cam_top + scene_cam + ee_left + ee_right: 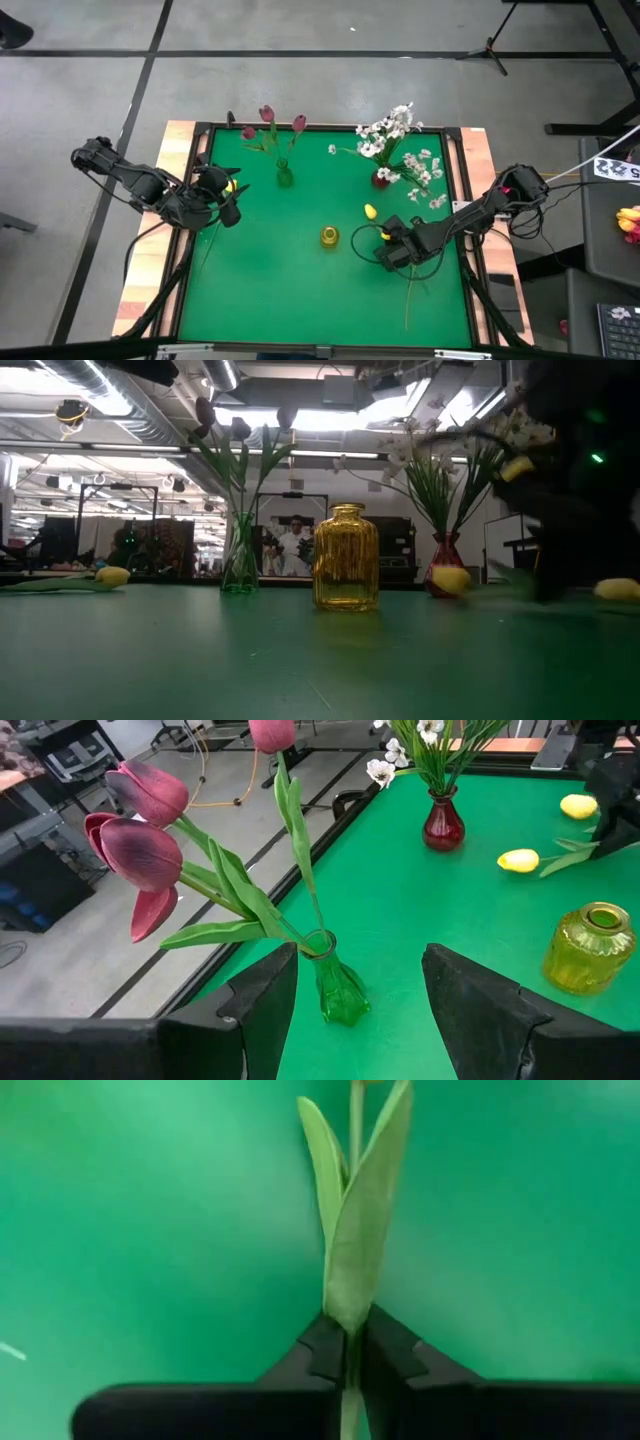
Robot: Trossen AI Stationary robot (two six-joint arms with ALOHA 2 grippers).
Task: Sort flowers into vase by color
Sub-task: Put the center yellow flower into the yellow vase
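Note:
A yellow tulip [370,211] lies on the green table, its stem running toward the near edge. My right gripper [388,247] is shut on that stem. The empty yellow vase [330,236] stands just left of it. Maroon tulips [150,845] stand in the green vase [284,177]. White blossoms [395,135] stand in the red vase [382,179]. My left gripper [228,195] hovers open at the table's left, facing the green vase [340,992], with nothing between its fingers. Another yellow tulip [112,575] lies on the table under it. My right gripper pinches the yellow tulip's stem [351,1342] between its two fingers, just where the leaves' [360,1230] lower ends meet it. The fingers come steeply from above and lie across the stem. The tulip's head [518,860] rests on the table, and the stem's free end [408,305] trails behind toward the near edge.
A second yellow tulip [580,806] lies close to my right gripper. The table has a raised dark rim [460,200] with wooden borders. Open green surface [290,290] stretches between the yellow vase and the near edge.

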